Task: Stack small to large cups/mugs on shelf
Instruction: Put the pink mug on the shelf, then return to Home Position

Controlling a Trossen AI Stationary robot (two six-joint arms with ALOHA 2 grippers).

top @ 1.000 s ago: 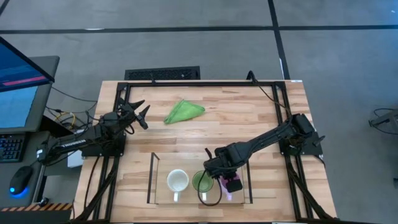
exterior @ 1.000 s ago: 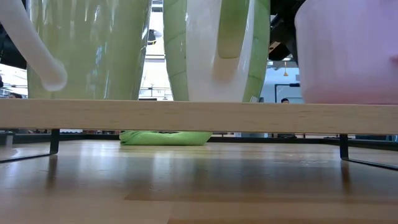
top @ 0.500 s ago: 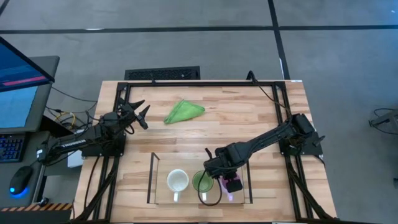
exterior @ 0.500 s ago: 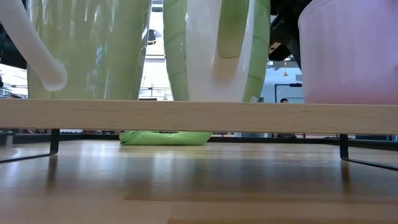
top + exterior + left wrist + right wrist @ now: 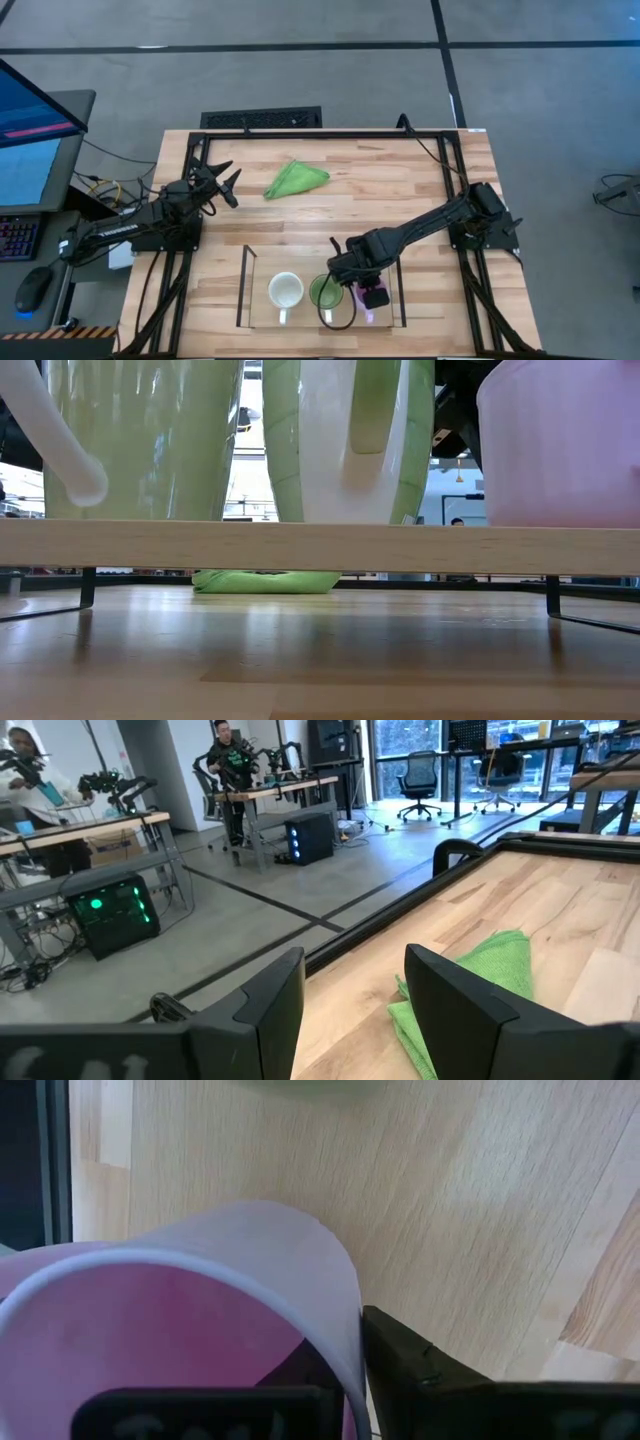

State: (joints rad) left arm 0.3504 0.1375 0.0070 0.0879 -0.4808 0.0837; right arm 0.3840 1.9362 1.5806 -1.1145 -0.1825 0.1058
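The shelf point(image 5: 320, 318) with a light wood top and black side frames stands at the table's near edge. On it stand the white mug point(image 5: 285, 292), the green mug point(image 5: 325, 292) and, at the right end, the light purple mug point(image 5: 560, 445). My right gripper point(image 5: 368, 295) is over the purple mug and shut on its wall. My left gripper point(image 5: 222, 180) waits open and empty at the table's left, near the green cloth point(image 5: 296, 178). My right gripper holds the purple mug by its wall just below the rim point(image 5: 345, 1315), one finger point(image 5: 420, 1370) outside and the other inside the mug. The fingers come from above, pointing down. The mug is upright, with its base level with the shelf top point(image 5: 560, 525) in the low view.
The green cloth lies on the far part of the table and also shows in the left wrist view point(image 5: 470, 980). Bare wood lies between the cloth and the shelf. The green mug stands close to the left of the purple one.
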